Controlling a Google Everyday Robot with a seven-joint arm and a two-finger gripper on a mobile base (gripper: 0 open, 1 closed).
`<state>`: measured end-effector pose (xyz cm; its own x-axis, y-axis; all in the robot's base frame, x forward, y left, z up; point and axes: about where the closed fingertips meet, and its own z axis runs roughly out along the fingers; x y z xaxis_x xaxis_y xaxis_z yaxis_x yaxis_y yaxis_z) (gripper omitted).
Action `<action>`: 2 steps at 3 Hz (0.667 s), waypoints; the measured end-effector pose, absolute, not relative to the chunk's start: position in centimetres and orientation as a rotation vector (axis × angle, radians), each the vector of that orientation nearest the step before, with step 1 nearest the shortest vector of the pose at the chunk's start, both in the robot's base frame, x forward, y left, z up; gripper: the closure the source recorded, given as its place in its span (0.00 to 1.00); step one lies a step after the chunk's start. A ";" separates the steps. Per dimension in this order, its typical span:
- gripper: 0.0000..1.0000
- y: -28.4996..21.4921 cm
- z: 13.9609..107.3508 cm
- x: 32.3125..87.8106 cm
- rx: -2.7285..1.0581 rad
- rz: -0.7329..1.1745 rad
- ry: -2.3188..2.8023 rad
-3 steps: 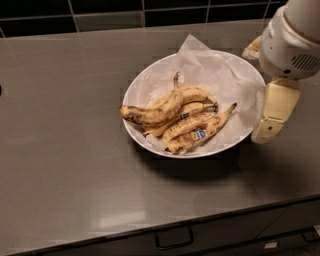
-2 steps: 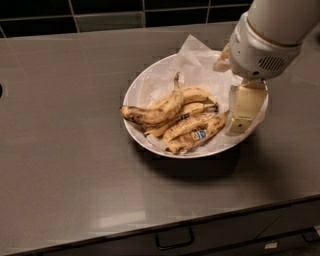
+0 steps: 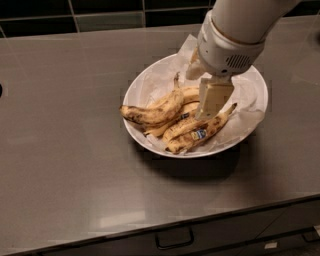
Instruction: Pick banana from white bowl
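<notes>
The white bowl (image 3: 150, 82), lined with crumpled white paper, sits on the counter at centre right. The banana (image 3: 152, 112), large, curved and brown-blotched, lies at the bowl's left with its stem pointing up. Slimmer bananas with blue stickers (image 3: 200, 131) lie to its right. My gripper (image 3: 210, 102) hangs from the white arm over the bowl's middle, its cream finger (image 3: 212, 97) reaching down to the slimmer bananas, right of the large banana.
The bowl rests on a grey steel counter (image 3: 65, 150). A dark tiled wall (image 3: 100, 12) runs along the back. Drawer fronts with a handle (image 3: 174, 239) run below the counter's front edge.
The arm has moved left from beside the bowl's right rim to over the bowl's middle, and the gripper now sits above the bananas.
</notes>
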<state>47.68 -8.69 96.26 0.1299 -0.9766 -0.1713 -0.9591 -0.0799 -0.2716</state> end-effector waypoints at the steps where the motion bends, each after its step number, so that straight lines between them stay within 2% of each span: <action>1: 0.38 -7.7 96.7 48.5 -2.086 -0.111 1.822; 2: 0.39 -7.0 96.0 49.4 -2.072 -0.117 1.793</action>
<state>49.44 -6.96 96.00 0.1749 -0.9657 -0.1919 -0.9325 -0.1000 -0.3470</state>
